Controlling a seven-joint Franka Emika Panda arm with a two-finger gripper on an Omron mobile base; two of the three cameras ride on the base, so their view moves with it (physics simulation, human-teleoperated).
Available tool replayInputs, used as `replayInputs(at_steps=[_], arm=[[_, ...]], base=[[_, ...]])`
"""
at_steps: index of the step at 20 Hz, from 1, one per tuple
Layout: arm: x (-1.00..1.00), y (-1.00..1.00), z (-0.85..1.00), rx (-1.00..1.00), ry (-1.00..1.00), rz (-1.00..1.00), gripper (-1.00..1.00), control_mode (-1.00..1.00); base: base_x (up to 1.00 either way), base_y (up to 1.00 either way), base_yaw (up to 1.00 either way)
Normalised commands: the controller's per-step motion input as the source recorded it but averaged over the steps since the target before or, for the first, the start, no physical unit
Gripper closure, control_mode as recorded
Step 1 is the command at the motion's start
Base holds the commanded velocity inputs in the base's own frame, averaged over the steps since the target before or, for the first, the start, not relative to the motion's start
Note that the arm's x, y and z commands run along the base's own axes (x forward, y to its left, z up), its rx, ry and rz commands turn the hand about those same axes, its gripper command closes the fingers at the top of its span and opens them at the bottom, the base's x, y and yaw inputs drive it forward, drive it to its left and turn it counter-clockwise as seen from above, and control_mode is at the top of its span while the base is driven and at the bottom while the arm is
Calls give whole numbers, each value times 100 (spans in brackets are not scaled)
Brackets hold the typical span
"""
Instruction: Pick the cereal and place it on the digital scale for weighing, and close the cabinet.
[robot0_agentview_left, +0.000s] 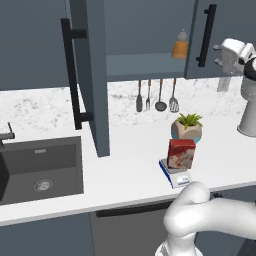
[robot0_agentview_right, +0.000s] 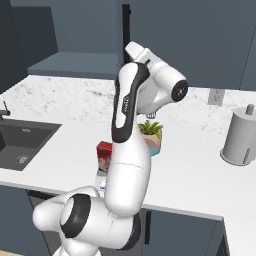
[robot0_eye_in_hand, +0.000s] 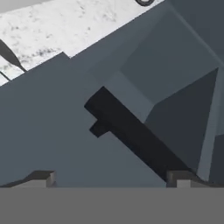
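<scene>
The glossy red cereal (robot0_agentview_left: 181, 154) box stands upright on the flat grey-topped digital scale (robot0_agentview_left: 175, 174), at 6 o'clock from the potted plant (robot0_agentview_left: 187, 127). The hand (robot0_eye_in_hand: 111, 177) is spread wide, empty, facing the matte slate cabinet (robot0_eye_in_hand: 57, 131) door and its black bar handle (robot0_eye_in_hand: 131, 133).

Cereal (robot0_agentview_left: 181, 153) stands upright on the scale (robot0_agentview_left: 175, 174), near the counter's (robot0_agentview_left: 125, 165) front edge, right of centre. Plant (robot0_agentview_left: 187, 127) sits just behind the cereal. Cabinet (robot0_agentview_left: 145, 37) is open: left door (robot0_agentview_left: 90, 75) swung out over the counter, right door (robot0_agentview_left: 212, 37) shut. Orange bottle (robot0_agentview_left: 180, 45) stands on the cabinet shelf, right side. Four utensils (robot0_agentview_left: 156, 96) hang on the back wall below the cabinet. Sink (robot0_agentview_left: 40, 170) is set at the counter's left end. Paper towel roll (robot0_agentview_left: 247, 107) stands at the right end.
</scene>
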Motion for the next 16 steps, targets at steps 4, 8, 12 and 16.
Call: replayInputs(at_steps=[4,8,12,16], arm=[[100,0,0,11,-5,-22,-100,-100],[100,-2,0,14,-2,-14,-100,-100],[73,-6,0,13,-8,-11,-100,-100],[-68,-31,40,10,-16,-12,-100,-100]], base=[[0,0,0],[0,0,0],[0,0,0],[0,0,0]])
